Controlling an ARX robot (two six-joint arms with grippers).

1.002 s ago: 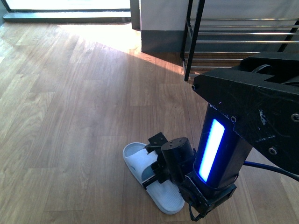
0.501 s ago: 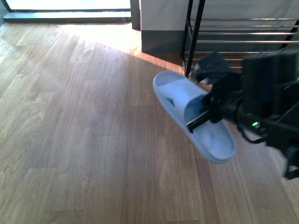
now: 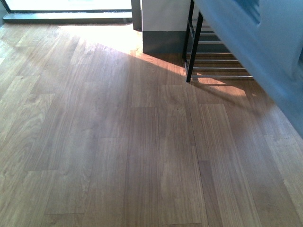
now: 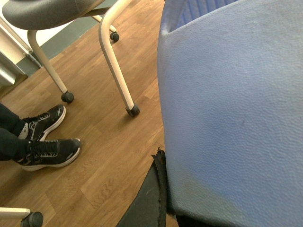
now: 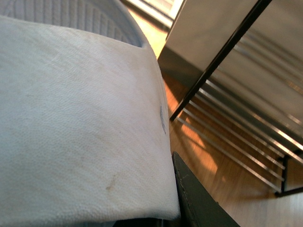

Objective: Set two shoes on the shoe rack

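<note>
The left tool [image 4: 157, 191] pinches a pale blue slide [image 4: 232, 109]. Its broad strap fills most of the left wrist view and lies tight against the one dark finger [image 4: 150, 203] that shows; the other finger is hidden behind the strap. The rubber is matt and finely pebbled, with a rounded edge and a ribbed patch at its far end.

The right tool [image 5: 189, 201] likewise clamps a whitish slide [image 5: 75, 123], with one dark finger [image 5: 203, 208] flush along the strap's edge. This strap has a fine grain and a few small scuffs, and a ribbed footbed shows beyond it. It hangs above the wooden floor [image 3: 118, 142], near the shoe rack [image 5: 222, 56], whose thin chrome bars [image 5: 227, 146] run between black posts.

In the front view a blurred pale blue shape [image 3: 265, 42] covers the upper right, in front of the rack.
</note>
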